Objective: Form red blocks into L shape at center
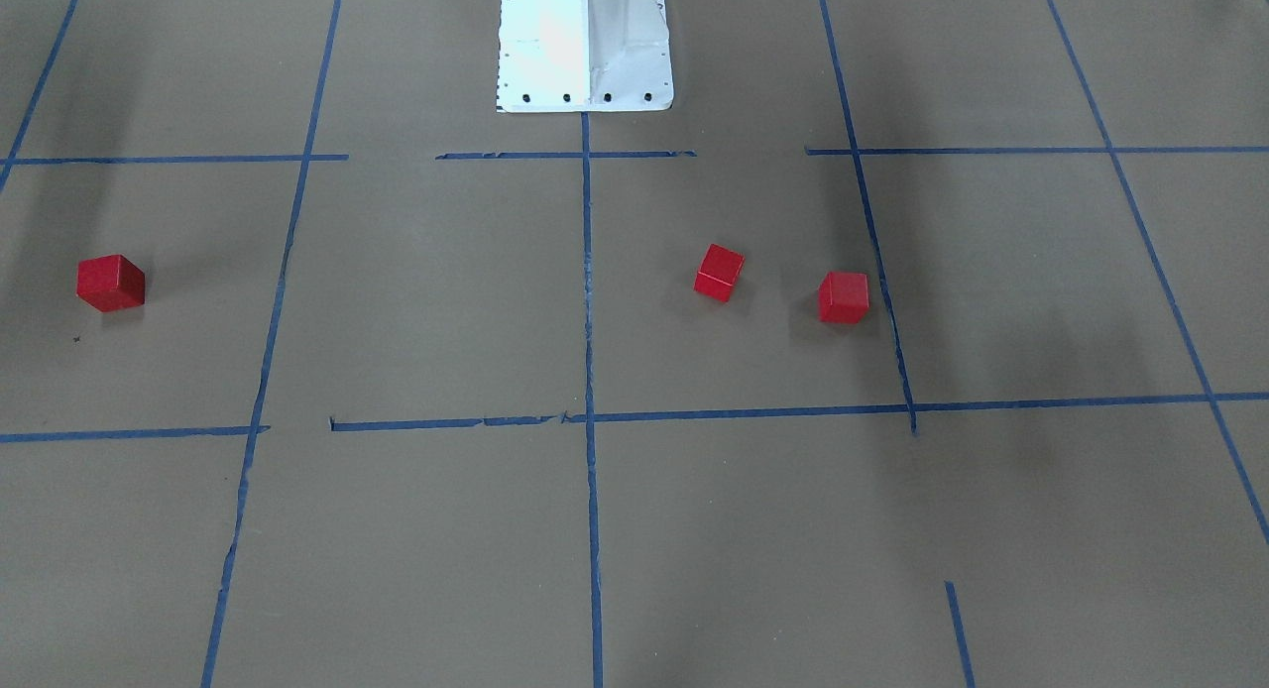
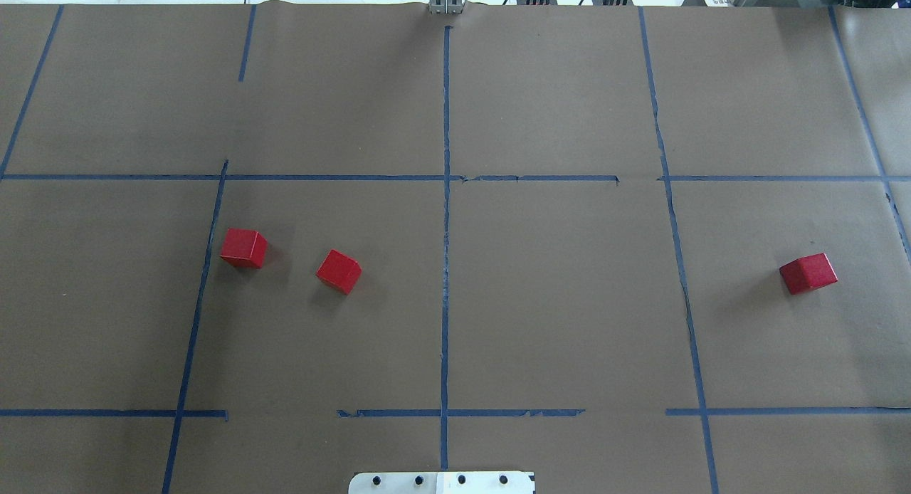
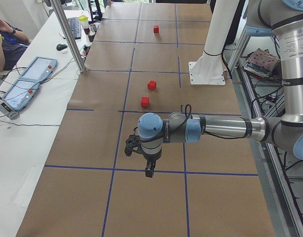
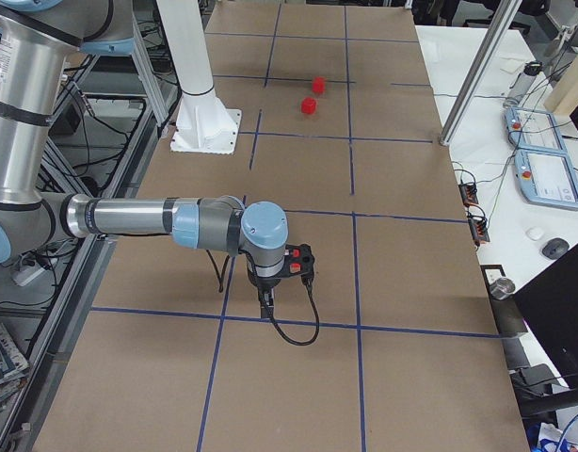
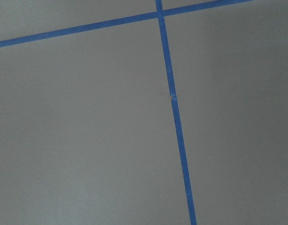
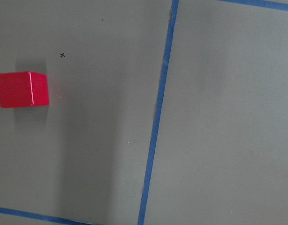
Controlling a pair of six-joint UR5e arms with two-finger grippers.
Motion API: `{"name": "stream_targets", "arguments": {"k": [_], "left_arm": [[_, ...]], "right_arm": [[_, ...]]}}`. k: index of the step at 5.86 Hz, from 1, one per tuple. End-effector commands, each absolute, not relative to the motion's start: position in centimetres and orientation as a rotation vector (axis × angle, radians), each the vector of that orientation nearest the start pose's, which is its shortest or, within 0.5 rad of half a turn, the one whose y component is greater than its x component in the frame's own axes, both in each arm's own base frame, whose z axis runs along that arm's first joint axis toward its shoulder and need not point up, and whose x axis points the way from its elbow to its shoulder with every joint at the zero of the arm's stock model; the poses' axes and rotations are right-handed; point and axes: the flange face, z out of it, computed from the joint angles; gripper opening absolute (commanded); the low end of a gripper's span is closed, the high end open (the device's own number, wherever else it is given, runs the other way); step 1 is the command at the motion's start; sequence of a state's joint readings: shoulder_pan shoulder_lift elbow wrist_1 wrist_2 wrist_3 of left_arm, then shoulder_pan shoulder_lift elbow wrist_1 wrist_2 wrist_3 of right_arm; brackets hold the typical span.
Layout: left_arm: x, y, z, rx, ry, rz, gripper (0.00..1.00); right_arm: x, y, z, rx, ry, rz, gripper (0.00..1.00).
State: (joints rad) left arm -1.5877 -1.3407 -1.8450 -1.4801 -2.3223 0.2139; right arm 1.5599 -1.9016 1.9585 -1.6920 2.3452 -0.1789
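Three red blocks lie apart on the brown paper. In the overhead view two of them [image 2: 243, 248] [image 2: 339, 271] sit in the left half of the center [image 2: 555, 302], close to its left tape line. The third [image 2: 808, 273] rests in the cell to the right, and the right wrist view shows it [image 6: 22, 89] left of a tape line. My left gripper [image 3: 149, 172] hangs over the near end of the table, short of the blocks. My right gripper [image 4: 267, 299] hangs over the opposite end. Both show only in side views, so I cannot tell if they are open or shut.
The robot's white base [image 1: 585, 44] stands at the table's robot-side edge, behind the center cell. A metal post [image 3: 70, 34] rises at the far edge. Beyond it a side table holds a teach pendant [image 3: 28, 81], and a person's arm [image 3: 3, 34] rests there.
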Motion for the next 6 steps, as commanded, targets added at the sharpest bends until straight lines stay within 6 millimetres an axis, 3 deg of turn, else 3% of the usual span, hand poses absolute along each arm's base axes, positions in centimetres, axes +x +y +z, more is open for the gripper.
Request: {"name": "stream_targets", "arguments": {"k": [1,2,4,5,6], "left_arm": [[-7.2,-39.0,63.6,0.043,0.754,0.17,1.0],[-7.2,-39.0,63.6,0.043,0.754,0.17,1.0],[-7.2,-38.9,63.7,0.04,0.754,0.168,1.0],[-7.2,-39.0,63.6,0.04,0.754,0.168,1.0],[-7.2,-39.0,63.6,0.041,0.754,0.169,1.0]], "right_arm": [[2.3,-37.0,60.0,0.045,-0.78,-0.19,1.0],[-2.6,-38.0,58.2,0.119,-0.792,-0.255,1.0],[-3.9,-38.0,58.6,0.144,-0.806,-0.26,1.0],[-5.6,-38.2,58.0,0.106,-0.824,-0.205,1.0],[-8.7,-38.3,57.0,0.098,-0.841,-0.151,1.0]]}}
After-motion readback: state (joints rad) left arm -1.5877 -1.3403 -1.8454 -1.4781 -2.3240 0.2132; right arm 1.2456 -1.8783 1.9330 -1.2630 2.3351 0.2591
